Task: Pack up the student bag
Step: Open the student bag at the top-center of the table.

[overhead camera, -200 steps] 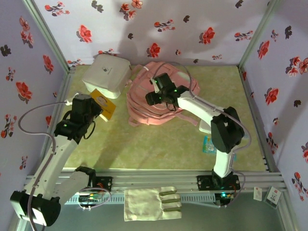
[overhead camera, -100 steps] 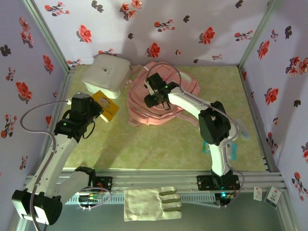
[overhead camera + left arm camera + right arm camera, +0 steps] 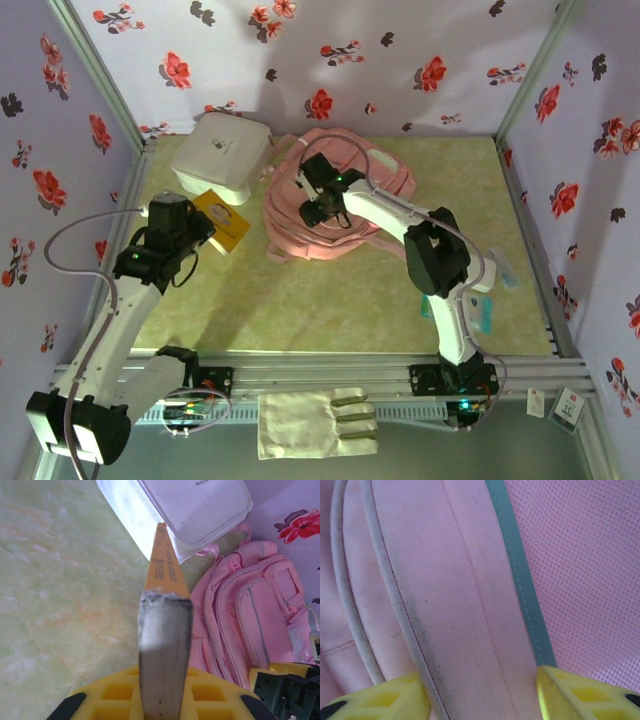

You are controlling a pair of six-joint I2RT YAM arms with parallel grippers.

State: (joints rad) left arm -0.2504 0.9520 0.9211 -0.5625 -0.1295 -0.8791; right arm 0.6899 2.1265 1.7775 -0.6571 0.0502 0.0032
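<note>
The student bag (image 3: 300, 238) is a large pink backpack lying at the back middle of the table. My right gripper (image 3: 318, 205) is down on the bag's left part. In the right wrist view its yellow fingers (image 3: 395, 697) press on both edges of a padded pink band of the bag (image 3: 460, 595), between pale piping and grey trim; it is still closing on that band. My left gripper (image 3: 200, 228) is shut on a yellow-orange book (image 3: 222, 222), held in the air left of the bag. The left wrist view has the book (image 3: 165, 630) edge-on in that gripper (image 3: 165, 700), with the bag (image 3: 250, 610) to its right.
A white rounded-square box (image 3: 220, 155) sits at the back left, close to the bag's corner and just beyond the book (image 3: 200, 510). A teal flat item (image 3: 478, 312) lies by the right arm. A pale cloth (image 3: 315, 425) hangs off the front rail. Flowered walls close three sides.
My right gripper has come down onto the bag and its jaws have narrowed onto the pink band. The left arm with the book has barely moved.
</note>
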